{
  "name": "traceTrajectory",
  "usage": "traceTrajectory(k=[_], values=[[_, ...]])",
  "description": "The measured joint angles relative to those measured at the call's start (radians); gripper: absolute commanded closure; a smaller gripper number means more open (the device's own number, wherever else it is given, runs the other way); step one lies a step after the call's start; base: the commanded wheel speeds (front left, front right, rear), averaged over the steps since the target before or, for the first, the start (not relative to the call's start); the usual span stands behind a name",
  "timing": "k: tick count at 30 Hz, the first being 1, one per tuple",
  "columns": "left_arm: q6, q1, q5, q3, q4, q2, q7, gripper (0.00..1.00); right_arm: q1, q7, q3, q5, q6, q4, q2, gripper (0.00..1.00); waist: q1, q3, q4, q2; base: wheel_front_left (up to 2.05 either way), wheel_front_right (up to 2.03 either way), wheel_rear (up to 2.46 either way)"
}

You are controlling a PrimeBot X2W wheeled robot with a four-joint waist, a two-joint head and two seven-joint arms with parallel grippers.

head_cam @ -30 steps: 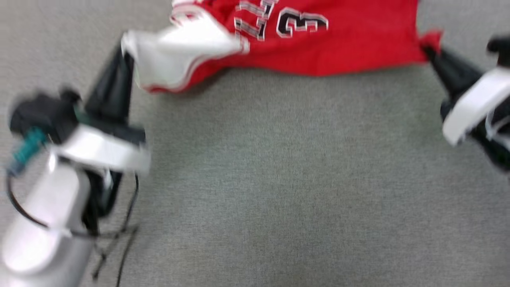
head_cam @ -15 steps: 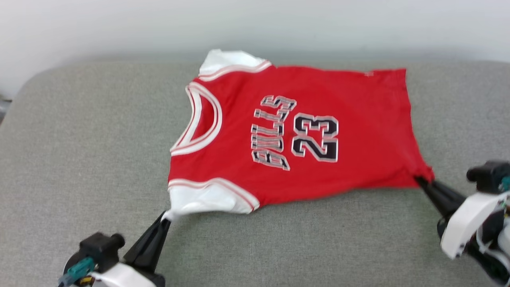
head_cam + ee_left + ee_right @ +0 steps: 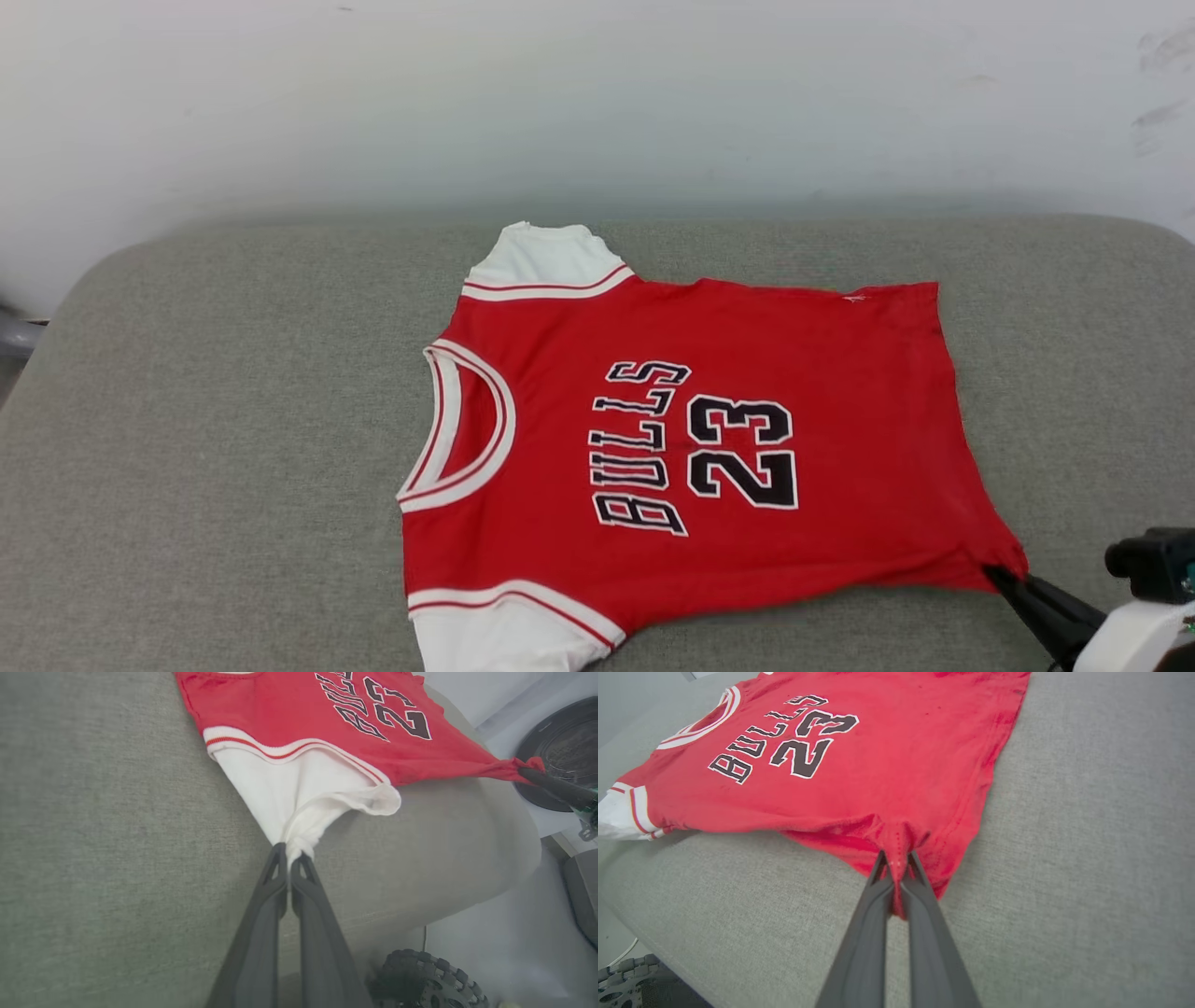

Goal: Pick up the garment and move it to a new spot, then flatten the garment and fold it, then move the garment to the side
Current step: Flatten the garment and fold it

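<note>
The garment (image 3: 709, 439) is lying flat on the gray cushion (image 3: 233, 420), stretching sideways between the left gripper (image 3: 288, 856), squeezing its white sleeve, and the right gripper (image 3: 896, 858), squeezing its red bottom corner.

Only readable stuff is on the garment (image 3: 840, 373): "BULLS" (image 3: 639, 448) in black block letters with white outlines, and a big "23" (image 3: 742, 453) right next to it in the same style, both on the red front. Seen from the right gripper (image 3: 896, 858), the print sits well ahead of the jaws, off to their left. From the left gripper (image 3: 289, 851) it's ahead and to the right, past the white sleeve (image 3: 289, 793), with the word partly cut off.
</note>
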Motion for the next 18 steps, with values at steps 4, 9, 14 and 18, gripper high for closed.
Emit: traceTrajectory(k=[4, 9, 14, 18], values=[[0.005, 0.054, -0.037, -0.019, -0.03, 0.0, 0.048, 1.0, 0.064, 0.011, -0.024, 0.015, 0.0, -0.011, -0.022, 1.0, 0.0, -0.005, 0.001, 0.0, 0.0, 0.0, 0.0], [0.027, 0.051, -0.002, -0.018, -0.05, 0.015, 0.043, 1.0, 0.11, 0.013, -0.043, -0.013, 0.0, -0.02, -0.026, 1.0, 0.0002, 0.005, 0.007, 0.0, 0.0, 0.0, 0.0], [0.022, -0.035, 0.067, -0.014, -0.045, 0.02, -0.001, 1.0, 0.108, 0.012, -0.082, -0.034, 0.0, -0.035, 0.003, 1.0, 0.0002, 0.017, 0.005, 0.0, 0.0, 0.0, 0.0], [0.014, -0.118, 0.114, -0.006, -0.043, 0.029, -0.027, 1.0, 0.093, 0.025, -0.109, -0.055, 0.0, -0.049, 0.016, 1.0, 0.0003, 0.028, -0.004, 0.0, 0.0, 0.0, 0.0]])
